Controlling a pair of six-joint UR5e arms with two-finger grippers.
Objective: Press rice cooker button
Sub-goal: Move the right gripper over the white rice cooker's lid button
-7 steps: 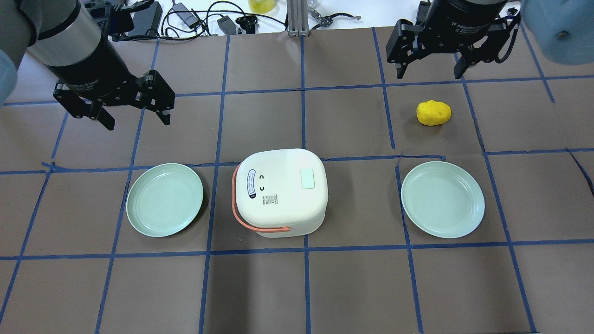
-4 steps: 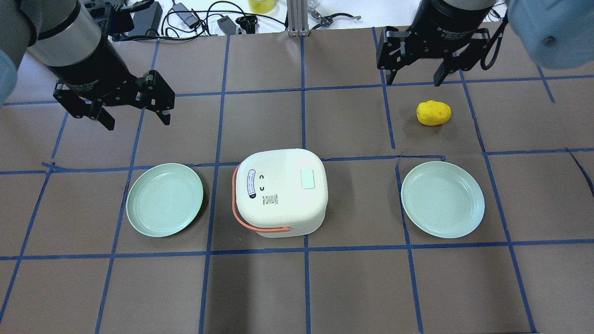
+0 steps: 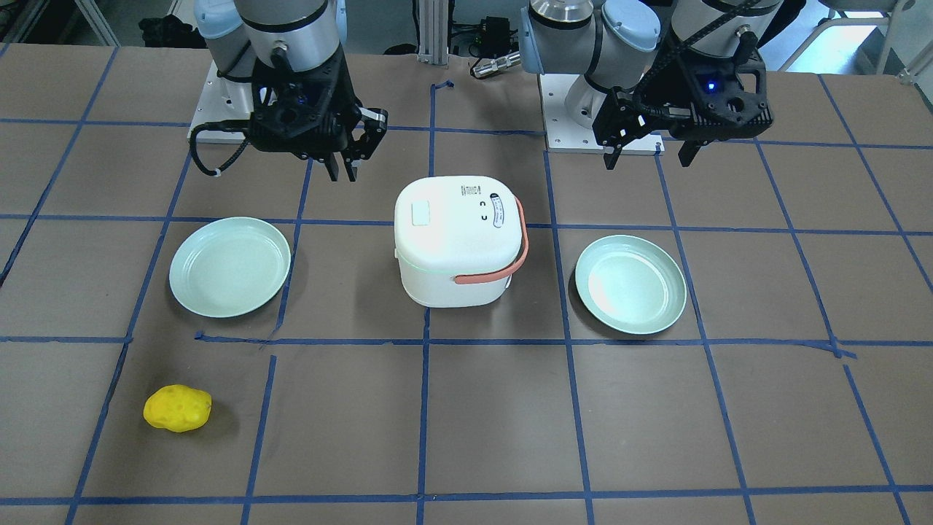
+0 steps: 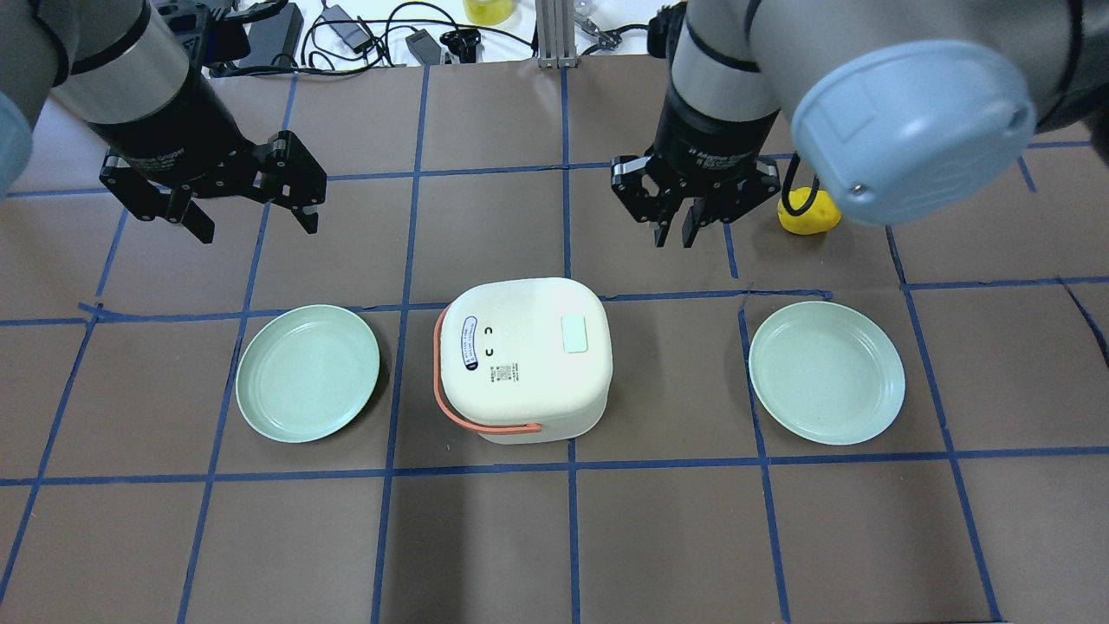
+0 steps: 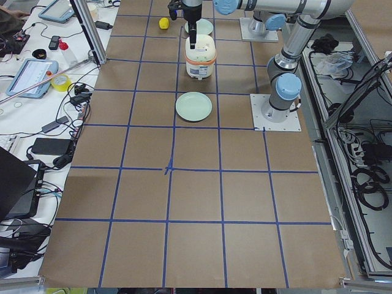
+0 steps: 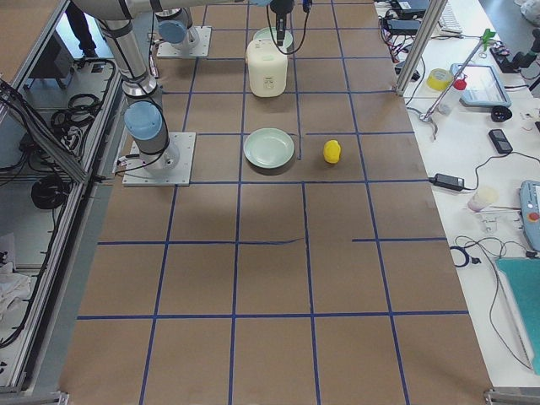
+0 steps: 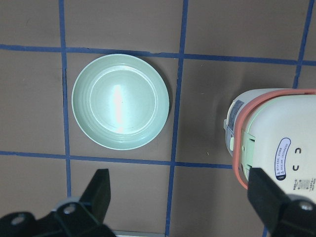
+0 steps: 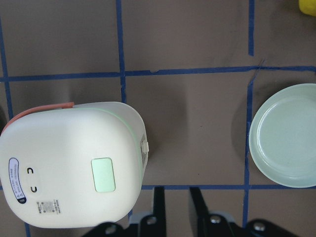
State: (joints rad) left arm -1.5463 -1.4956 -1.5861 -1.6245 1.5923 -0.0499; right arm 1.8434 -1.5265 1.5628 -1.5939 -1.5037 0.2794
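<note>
Right pincer (image 4: 675, 236): my fingers drawn almost together on nothing, hanging over the table (image 4: 485, 234) just off the right side of the rice cooker (image 4: 520, 381), apart from it; left pincer (image 4: 258, 227): my jaws spread wide and empty, hanging beyond the left plate (image 4: 260, 407); button (image 4: 574, 334): pale mint pad on the lid's top, toward its right side, untouched; orange handle (image 4: 450, 407): lies round the cooker's left and near sides; right plate (image 4: 826, 373): beside the cooker; yellow lump (image 4: 814, 218): beyond that plate, partly behind my right arm
</note>
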